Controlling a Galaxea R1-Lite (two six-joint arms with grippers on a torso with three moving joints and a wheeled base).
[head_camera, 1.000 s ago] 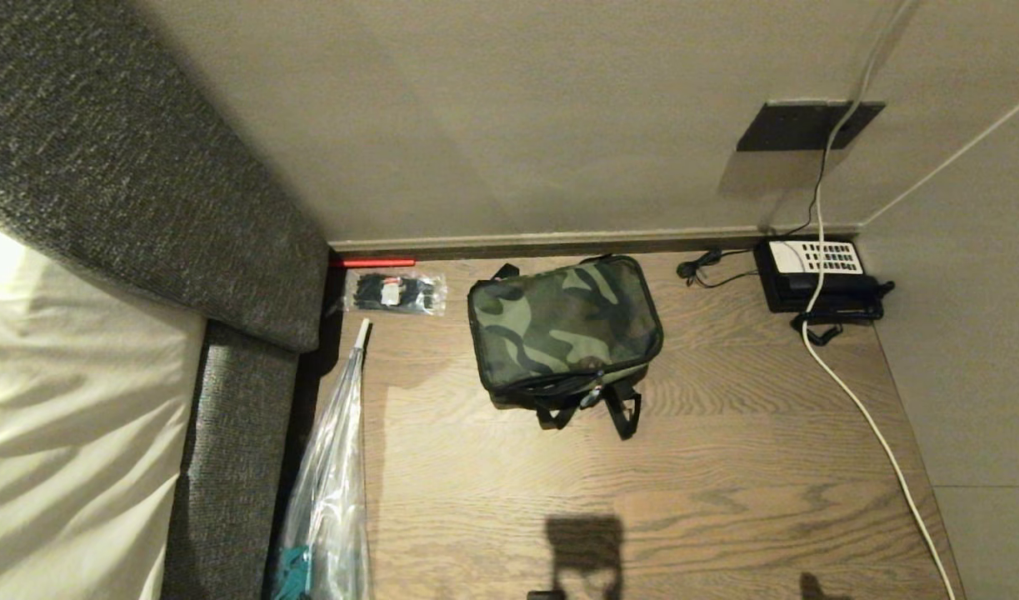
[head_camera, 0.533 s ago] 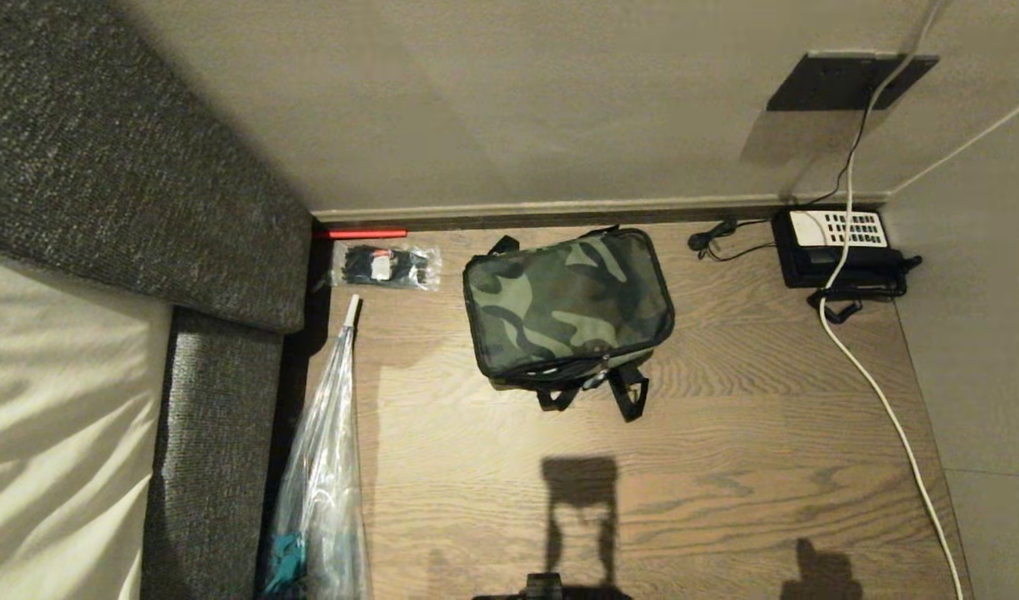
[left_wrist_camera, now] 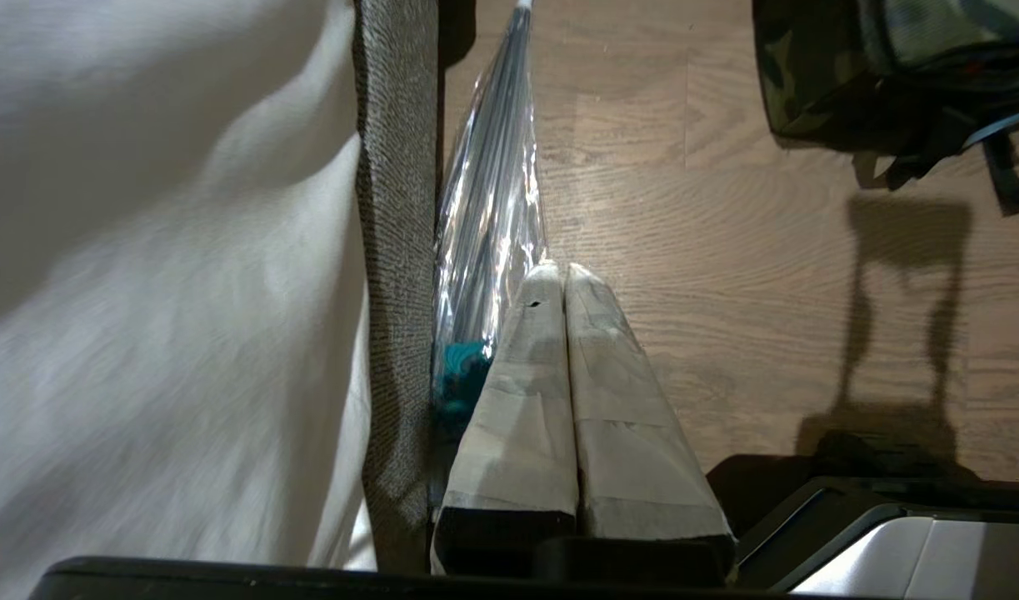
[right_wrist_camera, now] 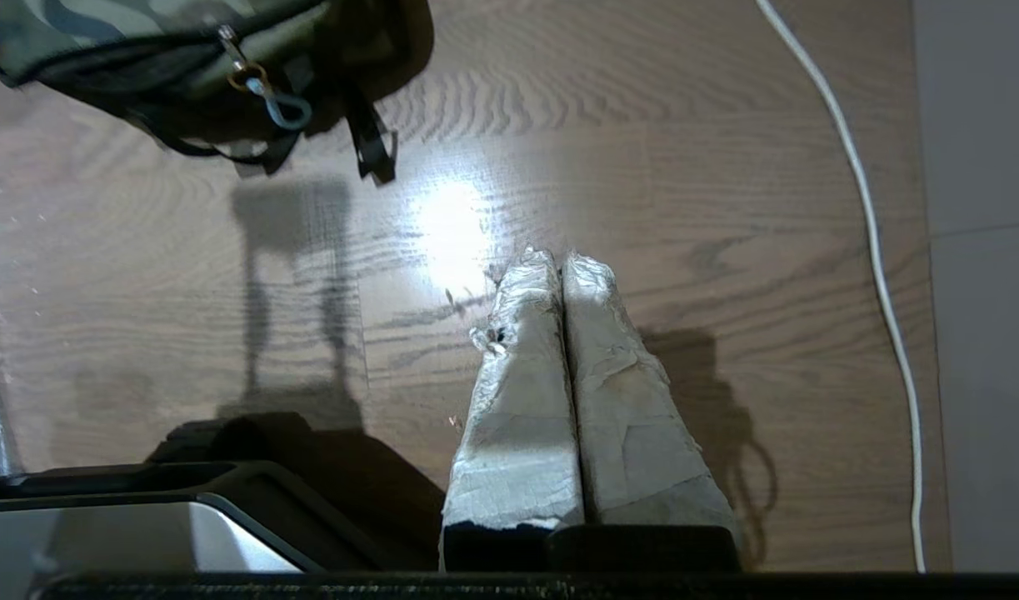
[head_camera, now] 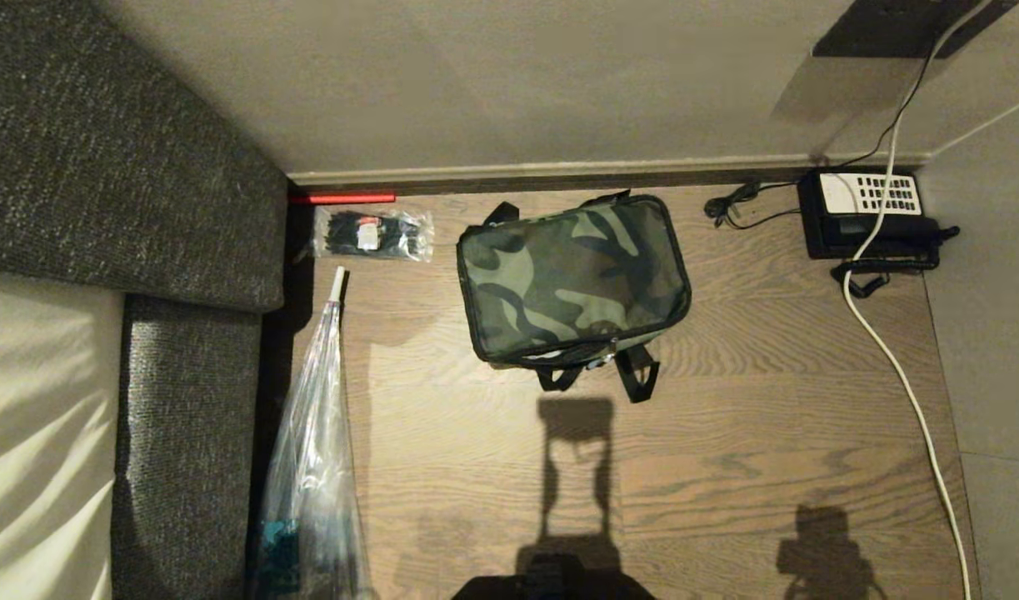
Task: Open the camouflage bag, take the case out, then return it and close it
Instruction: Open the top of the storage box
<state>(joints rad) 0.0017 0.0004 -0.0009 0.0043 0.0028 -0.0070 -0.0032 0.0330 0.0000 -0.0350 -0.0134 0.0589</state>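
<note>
The camouflage bag (head_camera: 571, 279) lies zipped shut on the wooden floor near the wall, its black straps (head_camera: 634, 379) trailing toward me. A corner of the camouflage bag (left_wrist_camera: 817, 75) shows in the left wrist view, and the zipper pull (right_wrist_camera: 267, 96) on the camouflage bag (right_wrist_camera: 142, 42) in the right wrist view. The case is visible. My left gripper (left_wrist_camera: 559, 271) hangs shut and empty above the floor beside the bed edge, well short of the bag. The right gripper (right_wrist_camera: 556, 258) is likewise shut, empty, over bare floor. Neither gripper shows in the head view.
A clear folded umbrella (head_camera: 313, 450) lies along the grey bed frame (head_camera: 184, 417) at left. A packet of black ties (head_camera: 372, 235) and a red stick (head_camera: 342, 198) lie by the wall. A black telephone (head_camera: 867, 218) and white cable (head_camera: 901, 375) sit at right.
The whole head view has shifted: the bag and floor have slid up the picture and look closer, as the camera tilted down. Neither arm moved.
</note>
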